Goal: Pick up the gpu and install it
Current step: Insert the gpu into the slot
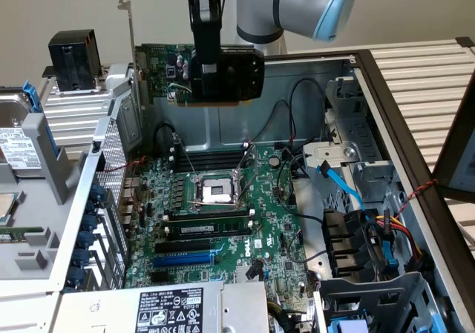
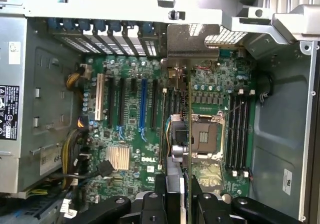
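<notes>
One power supply (image 1: 185, 307) is nearest, at 6 o'clock in the exterior view. It has a white label with fine print and marks, too small to read.

Behind it the motherboard (image 1: 223, 222) lies flat in the open case (image 1: 404, 155), components facing up. White "DELL" lettering is readable near its middle. A blue slot (image 1: 185, 259) lies at 6 o'clock from the CPU socket (image 1: 214, 192). The socket is bare, with no cooler on it. The expansion slots look unoccupied, judging from the wrist view.

At 9 o'clock, outside the case, is a grey hard drive (image 1: 13, 136). Its white label is unreadable.

Farthest, at 12 o'clock, is the gpu (image 1: 239, 77), up in the air and touching nothing below. The jaws are clamped on it, pinching board and black shroud from both faces. The card hangs on edge, green board vertical. Its silver bracket (image 1: 130, 33) points to 10 o'clock, toward the case's perforated rear panel (image 1: 111, 147).

Likely reasons:
- The on-edge hold keeps the connector edge facing down at the board.
- The bracket end matches the side where the rear slot covers sit.
- The height keeps the card above cables and the case walls.

The wrist view looks straight down along the card's edge, roughly over the region between the slots and the socket. No writing on the gpu can be read.
</notes>
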Available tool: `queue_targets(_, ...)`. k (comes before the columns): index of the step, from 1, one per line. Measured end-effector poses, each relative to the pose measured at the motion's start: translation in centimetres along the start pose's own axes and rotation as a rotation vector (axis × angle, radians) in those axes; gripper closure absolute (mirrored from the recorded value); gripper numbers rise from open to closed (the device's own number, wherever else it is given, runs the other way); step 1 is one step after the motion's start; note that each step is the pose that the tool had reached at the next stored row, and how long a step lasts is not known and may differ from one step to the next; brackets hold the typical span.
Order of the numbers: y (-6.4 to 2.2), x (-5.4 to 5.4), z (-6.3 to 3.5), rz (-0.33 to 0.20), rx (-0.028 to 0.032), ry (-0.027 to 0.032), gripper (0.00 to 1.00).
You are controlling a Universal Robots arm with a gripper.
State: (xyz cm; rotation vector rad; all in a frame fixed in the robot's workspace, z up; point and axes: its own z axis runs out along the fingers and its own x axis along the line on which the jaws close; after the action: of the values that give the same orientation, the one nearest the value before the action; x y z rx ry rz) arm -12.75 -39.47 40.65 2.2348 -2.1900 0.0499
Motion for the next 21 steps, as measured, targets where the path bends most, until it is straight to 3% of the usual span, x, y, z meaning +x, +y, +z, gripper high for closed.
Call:
queue_targets(4,0.15,0.0,0.02,0.0,0.0002,-0.0003,0.72)
queue_targets(5,0.31,0.0,0.04,0.0,0.0044,0.0002,0.72)
queue_targets(9,1.29,0.0,0.15,0.001,0.048,0.0026,0.72)
queue_targets(12,1.72,0.0,0.19,0.002,0.0503,0.0013,0.72)
queue_targets(21,2.03,0.3,1.76,0.031,0.0493,0.0022,0.72)
